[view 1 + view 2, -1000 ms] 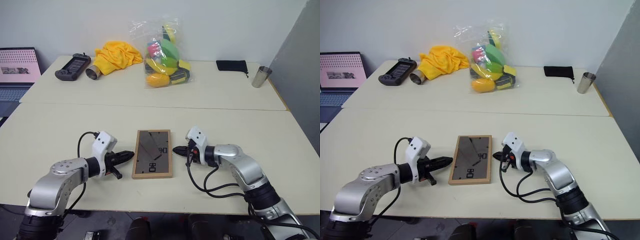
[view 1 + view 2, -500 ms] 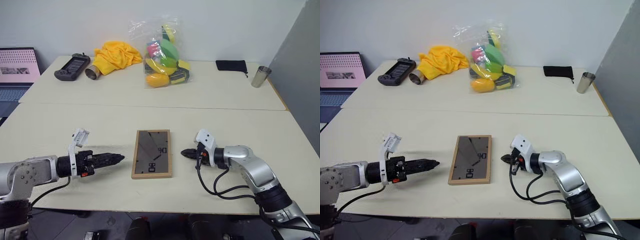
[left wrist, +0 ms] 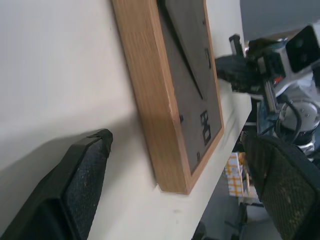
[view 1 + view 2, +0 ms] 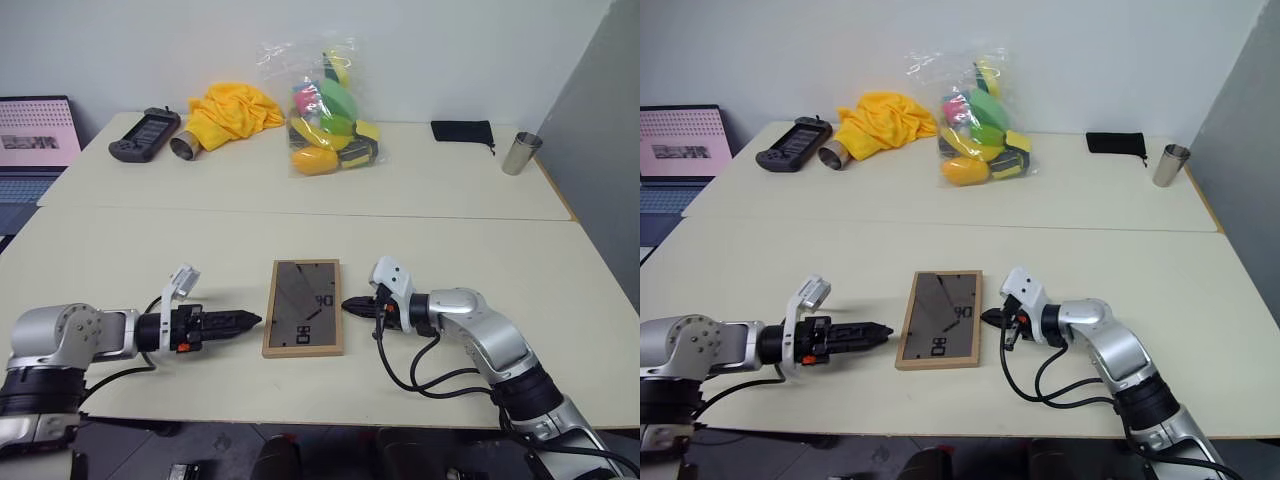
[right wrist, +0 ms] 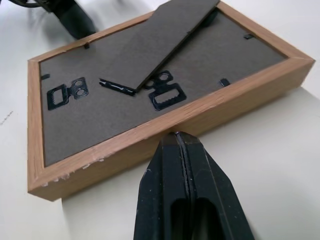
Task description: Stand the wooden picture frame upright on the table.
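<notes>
1. The worktop [image 4: 120, 250] fills the scene, pale cream, with a seam running across its middle.
2. At the far side sit a clear bag of colourful toys [image 4: 328, 110], a crumpled yellow cloth [image 4: 232, 110], a black handheld controller [image 4: 146, 133], a black pouch [image 4: 464, 131] and a steel cup [image 4: 521, 152]; a laptop [image 4: 32, 145] shows at the far left edge.
3. The left hand [image 4: 252, 321] comes in low from the left. In its wrist view the two black fingers [image 3: 80, 185] stand wide apart, spread on either side of the picture frame's near corner, gripping nothing.
4. The right hand [image 4: 350, 305] points in from the right, its fingers [image 5: 187, 195] pressed tightly together, their tip right up against the frame's wooden side edge.
5. And there's the wooden picture frame [image 4: 304, 306], lying flat on the near half of the worktop between the two hands, face down. Its dark brown back panel is up, with the stand flap and metal clips showing. It is not yet upright.
</notes>
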Robot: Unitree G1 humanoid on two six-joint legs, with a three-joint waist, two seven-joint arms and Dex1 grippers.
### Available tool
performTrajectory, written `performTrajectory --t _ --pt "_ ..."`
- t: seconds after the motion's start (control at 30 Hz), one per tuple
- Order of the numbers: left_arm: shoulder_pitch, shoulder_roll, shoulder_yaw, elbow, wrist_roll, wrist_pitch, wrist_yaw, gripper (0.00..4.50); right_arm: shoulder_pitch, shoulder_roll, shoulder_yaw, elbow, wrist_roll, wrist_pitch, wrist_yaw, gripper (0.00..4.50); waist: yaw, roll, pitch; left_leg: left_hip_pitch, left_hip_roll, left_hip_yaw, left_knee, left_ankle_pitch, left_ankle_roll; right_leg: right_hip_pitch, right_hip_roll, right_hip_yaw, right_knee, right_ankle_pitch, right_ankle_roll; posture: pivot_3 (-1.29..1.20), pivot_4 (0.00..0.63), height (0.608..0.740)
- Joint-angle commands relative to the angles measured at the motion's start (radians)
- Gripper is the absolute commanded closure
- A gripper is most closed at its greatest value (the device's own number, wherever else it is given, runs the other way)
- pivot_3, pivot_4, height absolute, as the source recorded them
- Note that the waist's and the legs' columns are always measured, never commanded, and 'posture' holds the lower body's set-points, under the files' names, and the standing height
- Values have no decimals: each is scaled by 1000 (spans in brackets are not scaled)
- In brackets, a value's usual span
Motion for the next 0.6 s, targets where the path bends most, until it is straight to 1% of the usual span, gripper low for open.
performTrajectory --t 0.03,0.17,0.33,0.4,0.43,0.47,0.5,0.57,0.6 --pt "-6 -40 -57 33 52 -35 16 76 -42 40 23 -15 -1 -9 -3 4500 1 0 0 0 0 0 0 0 0 0 0 0 0 0 0 0 150 740" --pt "-2 -70 -61 7 38 -34 7 76 -61 86 51 -5 -11 -10 -20 4500 6 1 -1 3 0 0 0 0 0 4 0 0 0 0 0 0 150 740" --pt "6 -75 -74 -34 30 -39 -13 76 -64 104 58 -4 -15 -7 -27 4500 17 1 -1 5 -1 0 0 0 0 6 -1 0 -1 0 0 0 150 740" --pt "-2 -80 -72 -36 22 -29 -14 442 -60 107 60 -7 -14 -5 -30 4500 17 1 -1 5 -1 0 0 0 0 6 -1 0 -1 0 0 0 150 740" --pt "-8 -84 -72 -36 21 -25 -11 485 -57 112 59 -11 -9 1 -32 4500 17 1 -1 5 -1 0 0 0 0 6 -1 0 -1 0 0 0 150 740" --pt "-13 -87 -72 -34 20 -23 -8 667 -53 116 57 -14 -6 5 -33 4500 18 1 -1 5 -1 0 0 0 0 6 -1 0 -1 0 0 0 150 740" --pt "-16 -89 -72 -34 21 -22 -7 948 -51 119 56 -16 -5 8 -34 4500 18 1 -1 5 -1 0 -1 0 0 6 -1 0 -1 -1 0 0 150 740" --pt "-22 -92 -77 -29 31 -28 -3 1277 -42 113 45 -21 -9 10 -43 4500 17 1 -1 5 -1 0 -1 0 0 5 -1 0 -1 -1 0 0 150 740" --pt "-23 -89 -80 -23 38 -33 -2 1277 -37 100 33 -23 -13 10 -48 4500 17 1 -1 5 -1 0 -1 0 0 5 -1 0 -1 -1 -1 0 150 740"
